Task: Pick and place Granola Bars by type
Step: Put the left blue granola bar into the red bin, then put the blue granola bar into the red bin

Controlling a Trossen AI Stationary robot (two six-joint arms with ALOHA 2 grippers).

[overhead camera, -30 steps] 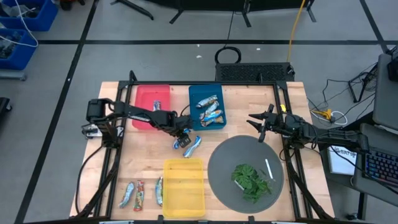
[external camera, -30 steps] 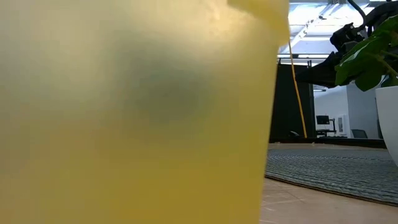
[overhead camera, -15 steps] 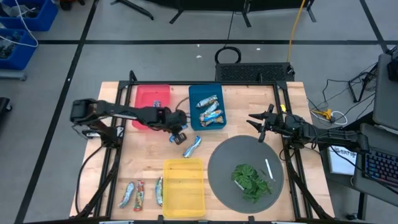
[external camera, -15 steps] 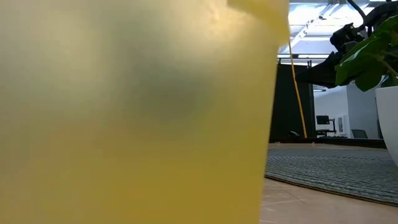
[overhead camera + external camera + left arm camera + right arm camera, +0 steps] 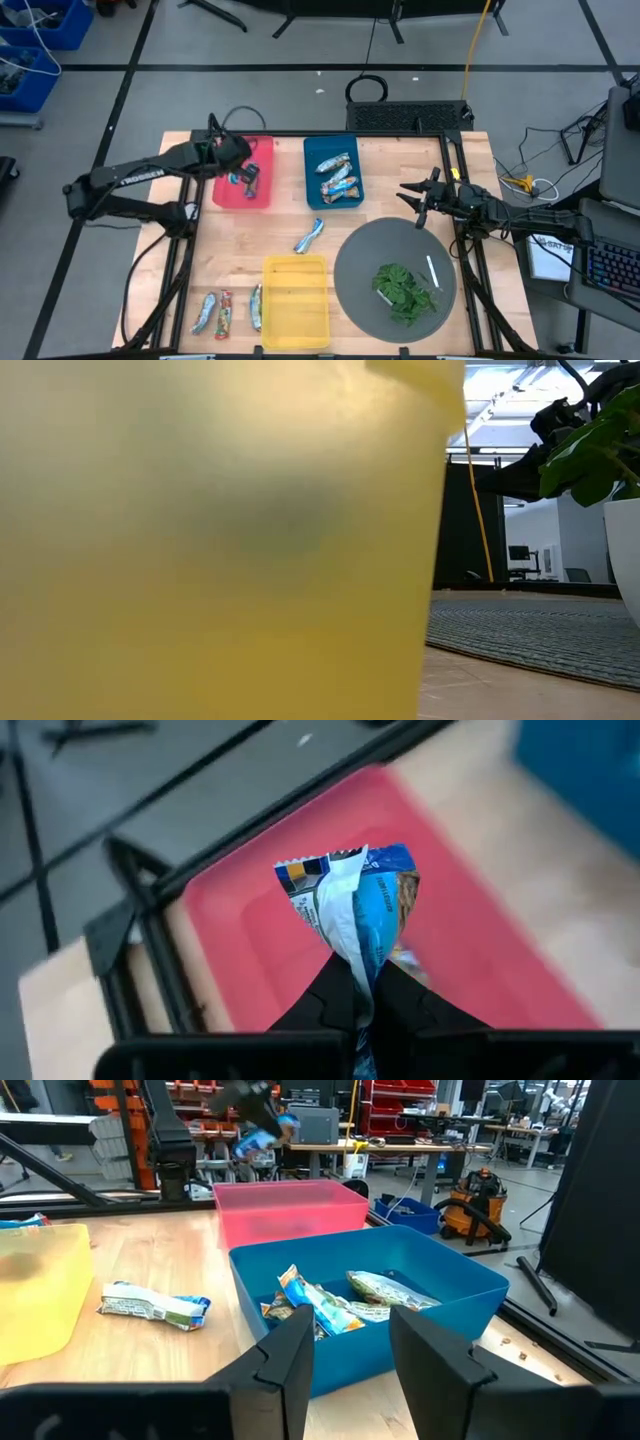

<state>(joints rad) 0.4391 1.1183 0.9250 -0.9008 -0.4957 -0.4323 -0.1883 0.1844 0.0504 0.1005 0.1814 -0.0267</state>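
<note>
Left gripper (image 5: 247, 178): it is hanging over the red bin (image 5: 226, 186), with its fingers pinched tight on one blue-and-white bar (image 5: 355, 910) (the wrapper is sticking up between the two dark fingers).
Held bar: it is sitting in the air above the red bin, not lying in it.
Red bin: it is standing at the back left of the table (image 5: 230, 248), just beside the blue bin (image 5: 312, 172).
Blue bin: it is holding four granola bars (image 5: 335, 176) in shiny wrappers.
Loose bar (image 5: 309, 235): it is lying alone on the wood, between the blue bin and the yellow bin (image 5: 295, 300).
Front bars (image 5: 227, 312): three are lying side by side at the left of the yellow bin.
Right gripper (image 5: 412, 208): it is waiting at the right side of the table, near the grey round mat (image 5: 365, 255), with its fingers spread apart and holding nothing.
Grey round mat: a green leafy bunch (image 5: 403, 292) and a thin white stick (image 5: 432, 270) are lying on it.
</note>
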